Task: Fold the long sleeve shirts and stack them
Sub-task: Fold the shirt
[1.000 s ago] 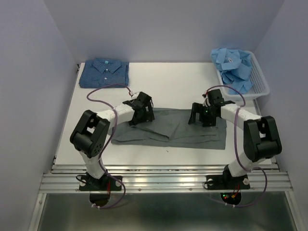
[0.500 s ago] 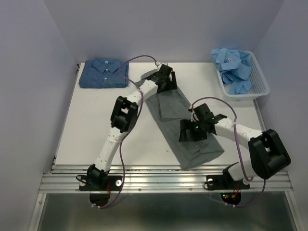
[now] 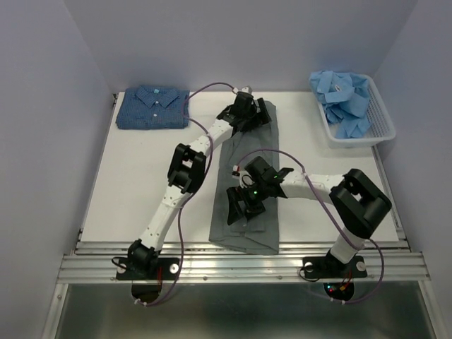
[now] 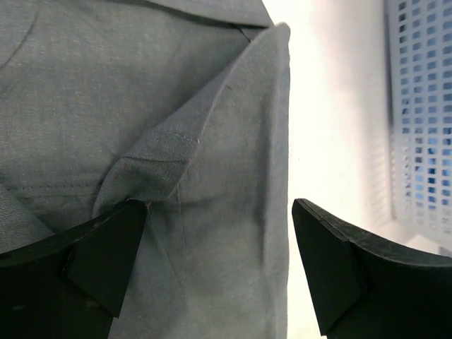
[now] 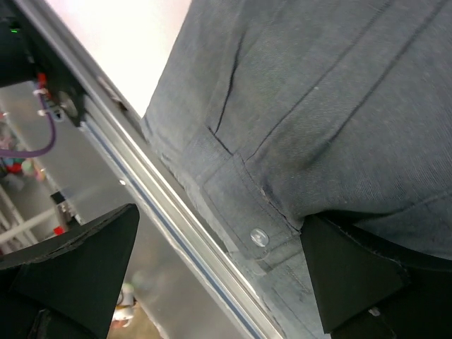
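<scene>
Grey shirt [image 3: 263, 138] is laid as a long folded strip down the middle of the table [image 3: 141, 183], from the far side to the near edge. Left gripper [image 3: 248, 116] is seen over the strip's far end, jaws spread wide, nothing pinched. Right gripper [image 3: 240, 208] is placed over the near part, jaws also wide apart, nothing clamped. A cuff button [image 5: 259, 236] is seen in the right wrist view. Dark blue shirt [image 3: 153, 107] is folded at the far left corner. Light blue shirts [image 3: 346, 99] are piled in the white basket [image 3: 385, 123], far right.
</scene>
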Motion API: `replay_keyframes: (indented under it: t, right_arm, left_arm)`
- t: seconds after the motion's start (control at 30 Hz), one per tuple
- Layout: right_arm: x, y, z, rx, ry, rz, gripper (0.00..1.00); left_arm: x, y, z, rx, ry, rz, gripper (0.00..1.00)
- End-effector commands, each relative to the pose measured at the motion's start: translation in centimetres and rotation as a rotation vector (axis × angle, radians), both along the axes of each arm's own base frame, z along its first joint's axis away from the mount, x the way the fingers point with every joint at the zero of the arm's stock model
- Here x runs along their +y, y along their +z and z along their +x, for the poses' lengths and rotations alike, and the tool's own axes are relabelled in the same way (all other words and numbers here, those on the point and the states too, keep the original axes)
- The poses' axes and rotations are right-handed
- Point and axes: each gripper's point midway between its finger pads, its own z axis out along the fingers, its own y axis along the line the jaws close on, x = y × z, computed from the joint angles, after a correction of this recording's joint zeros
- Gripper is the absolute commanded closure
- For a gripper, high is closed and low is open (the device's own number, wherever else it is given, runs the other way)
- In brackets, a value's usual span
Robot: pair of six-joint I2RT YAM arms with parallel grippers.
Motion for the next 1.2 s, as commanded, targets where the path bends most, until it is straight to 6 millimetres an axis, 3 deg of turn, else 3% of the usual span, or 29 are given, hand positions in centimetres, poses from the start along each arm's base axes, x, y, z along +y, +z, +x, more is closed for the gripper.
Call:
replay_keyframes:
  t: [0.0, 0.2, 0.3, 0.4, 0.5, 0.57, 0.6, 0.67, 0.7, 0.77, 0.8, 0.87, 0.9, 0.93, 0.97, 1.0, 1.03, 1.07, 1.1, 1.17]
  right_arm:
    - [2.3, -0.4, -0.1, 0.007, 0.074, 0.034, 0.00]
    - [4.1, -0.2, 4.2, -0.159, 0.054, 0.014, 0.00]
    - [4.2, 0.4, 4.7, -0.189, 0.075, 0.007, 0.00]
    - [4.0, 2.6, 4.5, -0.245, 0.099, 0.052, 0.00]
    - [3.9, 4.8, 4.9, -0.314, 0.089, 0.079, 0.00]
    - [3.9, 7.7, 5.9, -0.404, 0.059, 0.110, 0.00]
    - [3.8, 9.6, 6.6, -0.470, 0.034, 0.127, 0.00]
    - [3.4, 11.5, 7.4, -0.533, -0.014, 0.133, 0.00]
    - [3.1, 12.5, 7.8, -0.554, -0.051, 0.136, 0.00]
    - [1.8, 14.7, 9.0, -0.645, -0.143, 0.121, 0.00]
    - [0.8, 15.0, 9.8, -0.684, -0.206, 0.086, 0.00]
    - [-0.6, 16.1, 10.4, -0.735, -0.280, 0.064, 0.00]
    - [-1.6, 17.7, 10.3, -0.753, -0.353, 0.084, 0.00]
    - [-3.4, 17.2, 11.1, -0.776, -0.448, 0.027, 0.00]
    - [-4.4, 18.6, 10.7, -0.787, -0.514, 0.056, 0.00]
    - [-5.2, 18.8, 10.6, -0.802, -0.536, 0.052, 0.00]
    - [-6.1, 18.1, 10.3, -0.796, -0.573, 0.038, 0.00]
    - [-7.0, 18.7, 9.9, -0.803, -0.594, 0.054, 0.00]
    - [-7.5, 18.5, 9.6, -0.794, -0.604, 0.048, 0.00]
    - [-8.4, 17.5, 9.1, -0.770, -0.620, 0.022, 0.00]
  left_arm:
    - [3.0, -2.5, 1.6, 0.081, 0.083, -0.050, 0.01]
    - [7.0, -2.0, 5.4, 0.074, 0.208, -0.112, 0.01]
    - [9.5, -1.7, 7.0, 0.075, 0.277, -0.129, 0.01]
    - [10.1, -0.7, 7.7, 0.042, 0.256, -0.149, 0.01]
    - [8.9, 4.2, 8.1, -0.070, 0.172, -0.192, 0.01]
    - [8.0, 7.4, 7.7, -0.130, 0.133, -0.197, 0.01]
    - [7.8, 11.2, 7.2, -0.194, 0.104, -0.199, 0.01]
    - [7.7, 15.5, 6.1, -0.258, 0.065, -0.203, 0.01]
    - [7.7, 20.2, 4.8, -0.325, 0.046, -0.213, 0.01]
    - [8.4, 24.4, 3.3, -0.405, 0.037, -0.180, 0.01]
    - [9.3, 28.7, 1.8, -0.468, 0.049, -0.185, 0.01]
    - [10.4, 32.1, 0.2, -0.527, 0.046, -0.155, 0.01]
    - [11.0, 32.8, -0.7, -0.519, 0.048, -0.134, 0.01]
    - [12.0, 35.9, -2.7, -0.554, 0.048, -0.143, 0.01]
    - [12.3, 34.4, -3.6, -0.507, 0.037, -0.107, 0.01]
    - [12.7, 34.5, -4.7, -0.492, 0.027, -0.098, 0.01]
    - [13.7, 36.8, -7.1, -0.512, 0.025, -0.103, 0.01]
    - [14.2, 32.7, -8.1, -0.414, 0.016, -0.052, 0.01]
    - [15.3, 34.8, -10.7, -0.442, 0.019, -0.066, 0.01]
    - [16.3, 33.2, -13.3, -0.417, 0.027, -0.061, 0.01]
